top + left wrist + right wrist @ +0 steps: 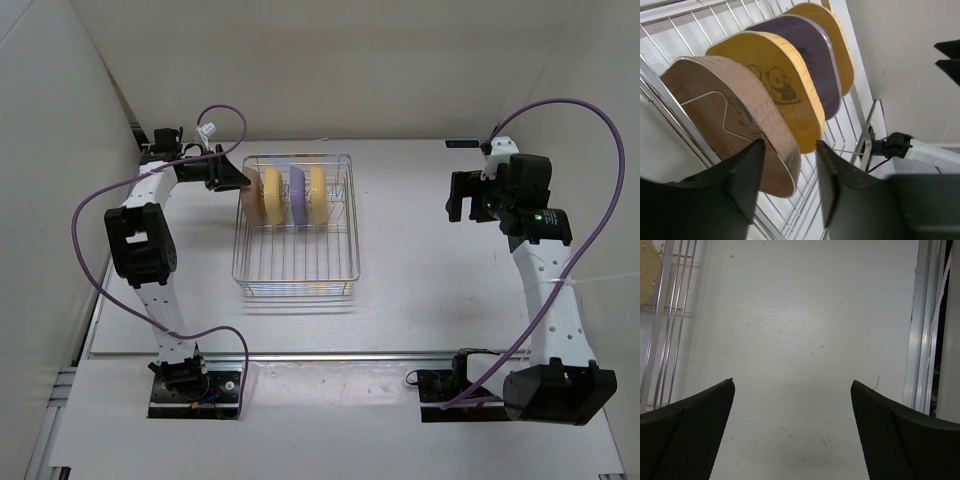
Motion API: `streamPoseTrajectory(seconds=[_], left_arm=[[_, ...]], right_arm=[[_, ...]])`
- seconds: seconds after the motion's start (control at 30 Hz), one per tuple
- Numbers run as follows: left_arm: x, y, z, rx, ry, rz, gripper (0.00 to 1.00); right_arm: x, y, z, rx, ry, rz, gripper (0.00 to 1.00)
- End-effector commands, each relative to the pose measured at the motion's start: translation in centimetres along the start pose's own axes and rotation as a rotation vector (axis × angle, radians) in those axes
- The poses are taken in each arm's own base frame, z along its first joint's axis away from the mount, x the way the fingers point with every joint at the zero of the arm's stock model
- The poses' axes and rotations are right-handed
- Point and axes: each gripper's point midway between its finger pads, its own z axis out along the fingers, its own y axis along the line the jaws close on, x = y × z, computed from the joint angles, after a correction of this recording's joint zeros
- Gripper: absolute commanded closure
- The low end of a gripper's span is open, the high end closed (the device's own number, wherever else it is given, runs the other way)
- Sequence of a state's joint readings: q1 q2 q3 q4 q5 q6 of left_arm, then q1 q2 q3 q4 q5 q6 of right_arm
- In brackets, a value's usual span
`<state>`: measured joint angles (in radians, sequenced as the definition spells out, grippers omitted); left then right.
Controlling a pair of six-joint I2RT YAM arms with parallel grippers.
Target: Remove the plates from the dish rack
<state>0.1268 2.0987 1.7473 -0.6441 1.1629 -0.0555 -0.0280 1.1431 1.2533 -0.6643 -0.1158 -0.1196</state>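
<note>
My left tool, fingers apart, straddles the edge of the tan-pink plate. My right tool gapes wide above the tabletop, well apart from the dish rack. Four plates stand on edge inside it: tan-pink, near yellow plate, purple plate, far yellow plate.

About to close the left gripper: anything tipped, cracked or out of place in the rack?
Nothing stands out. The tan-pink plate, first yellow plate, purple plate and second yellow plate stand on edge in the dish rack, none visibly cracked. The left gripper is open around the tan-pink plate's rim; the right gripper is open.
</note>
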Motion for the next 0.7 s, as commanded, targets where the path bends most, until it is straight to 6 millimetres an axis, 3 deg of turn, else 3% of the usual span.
streamPoseTrajectory(seconds=[0.0,0.1,0.23,0.53,0.67], left_arm=[[-0.5,-1.2,-0.2,0.017,-0.009,0.039,0.46],[-0.5,-1.2,-0.2,0.017,-0.009,0.039,0.56],[-0.5,-1.6,-0.2,0.038,-0.008,0.030,0.56],[-1.0,-2.4,-0.3,0.068,-0.016,0.011,0.74],[-1.0,-2.5,-0.3,0.068,-0.016,0.001,0.76]], right_arm=[[-1.3,0.1,-0.9,-0.004,-0.045,-0.007,0.00],[-1.3,0.1,-0.9,-0.004,-0.045,-0.007,0.00],[-0.5,0.2,-0.6,-0.006,-0.026,-0.003,0.00],[-0.6,0.2,-0.8,-0.005,-0.035,-0.005,0.00],[-0.6,0.2,-0.8,-0.005,-0.035,-0.014,0.00]])
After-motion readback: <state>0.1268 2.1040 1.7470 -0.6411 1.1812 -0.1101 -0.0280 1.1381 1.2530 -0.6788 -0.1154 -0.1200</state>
